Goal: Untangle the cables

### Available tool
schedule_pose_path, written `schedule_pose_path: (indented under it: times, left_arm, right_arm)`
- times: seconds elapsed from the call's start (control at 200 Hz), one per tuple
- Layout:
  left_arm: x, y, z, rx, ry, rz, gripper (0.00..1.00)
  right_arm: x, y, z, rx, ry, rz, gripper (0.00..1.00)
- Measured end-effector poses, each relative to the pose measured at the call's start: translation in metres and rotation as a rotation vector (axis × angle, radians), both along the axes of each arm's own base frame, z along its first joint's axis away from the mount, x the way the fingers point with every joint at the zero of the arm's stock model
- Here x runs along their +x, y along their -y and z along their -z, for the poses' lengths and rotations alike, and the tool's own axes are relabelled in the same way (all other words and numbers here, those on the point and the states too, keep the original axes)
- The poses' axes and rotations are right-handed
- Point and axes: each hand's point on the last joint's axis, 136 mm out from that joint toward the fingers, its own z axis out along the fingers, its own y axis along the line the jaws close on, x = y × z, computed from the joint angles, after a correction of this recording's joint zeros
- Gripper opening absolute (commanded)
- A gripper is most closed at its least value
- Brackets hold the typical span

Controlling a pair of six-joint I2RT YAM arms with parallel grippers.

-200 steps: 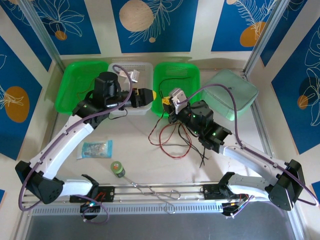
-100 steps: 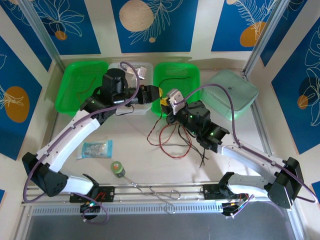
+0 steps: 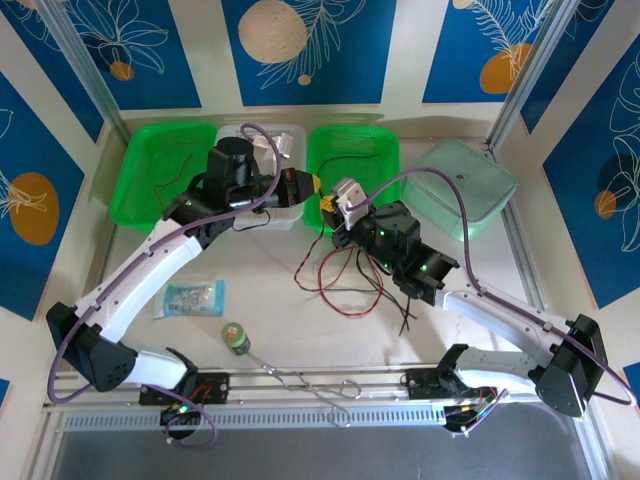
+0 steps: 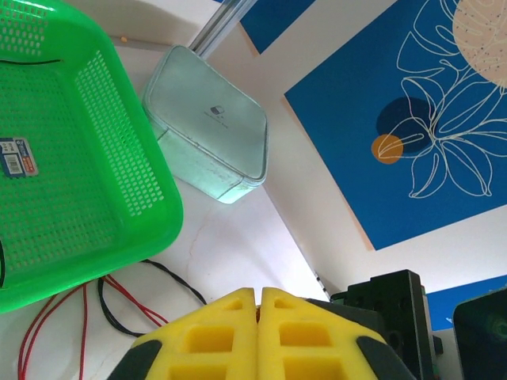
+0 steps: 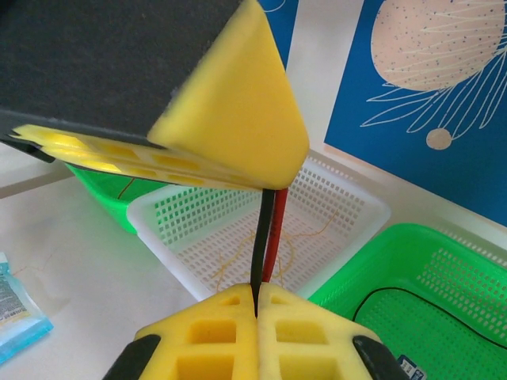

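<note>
The cables (image 3: 340, 275) lie as a loose red and black tangle on the table in front of the right arm. My right gripper (image 3: 328, 207) is shut on a black strand (image 5: 260, 245) and a red strand (image 5: 273, 237), which rise straight from its jaws (image 5: 256, 291). Both strands run up into the yellow fingers (image 5: 230, 119) of my left gripper (image 3: 312, 187), which sits tip to tip with the right one and is shut on them. In the left wrist view the left gripper (image 4: 257, 294) has its pads pressed together, with red (image 4: 79, 324) and black (image 4: 170, 277) loops on the table below.
A white basket (image 3: 290, 135) holding a yellow-tan wire (image 5: 230, 269) stands between two green baskets (image 3: 160, 170) (image 3: 355, 160). A pale lidded box (image 3: 462, 185) is at the back right. A blue packet (image 3: 192, 297), a green roll (image 3: 236, 337) and bent silver wire (image 3: 310, 385) lie near the front.
My left gripper has swung right to meet the right gripper and has shut on the strands. The right arm has barely moved.
</note>
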Motion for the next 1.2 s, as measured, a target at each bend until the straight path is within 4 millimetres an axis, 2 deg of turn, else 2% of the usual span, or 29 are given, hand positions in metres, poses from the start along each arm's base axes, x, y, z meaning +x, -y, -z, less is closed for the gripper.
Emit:
schedule_pose_path:
  times: [0.11,0.18,0.285,0.43,0.505,0.81,1.041,1.201]
  left_arm:
    - [0.0,0.001,-0.001,-0.002,0.006,0.005,0.0]
    - [-0.001,0.001,-0.001,0.002,0.016,0.012,0.0]
    - [-0.002,0.001,-0.003,0.016,0.035,0.023,0.0]
    - [-0.006,0.005,-0.013,0.016,0.08,0.071,0.0]
    - [-0.013,0.01,-0.016,0.005,0.103,0.129,0.0]
    - [-0.032,0.024,-0.02,0.004,0.248,0.329,0.0]
    - [-0.048,0.029,-0.034,-0.049,0.328,0.443,0.0]
    - [-0.054,0.031,-0.04,-0.074,0.356,0.481,0.0]
  right_arm:
    - [-0.001,0.0,0.0,0.001,-0.014,-0.008,0.41]
    - [-0.004,0.001,0.0,0.01,-0.034,-0.032,0.49]
    - [-0.006,0.016,-0.011,0.084,-0.068,-0.062,0.47]
    - [-0.007,0.059,-0.043,0.237,-0.086,-0.073,0.42]
    - [-0.011,0.068,-0.052,0.281,-0.101,-0.108,0.4]
    - [-0.027,0.054,-0.048,0.337,-0.237,-0.289,0.34]
    - [-0.047,0.044,-0.059,0.353,-0.242,-0.445,0.36]
    - [-0.049,0.039,-0.064,0.357,-0.262,-0.503,0.34]
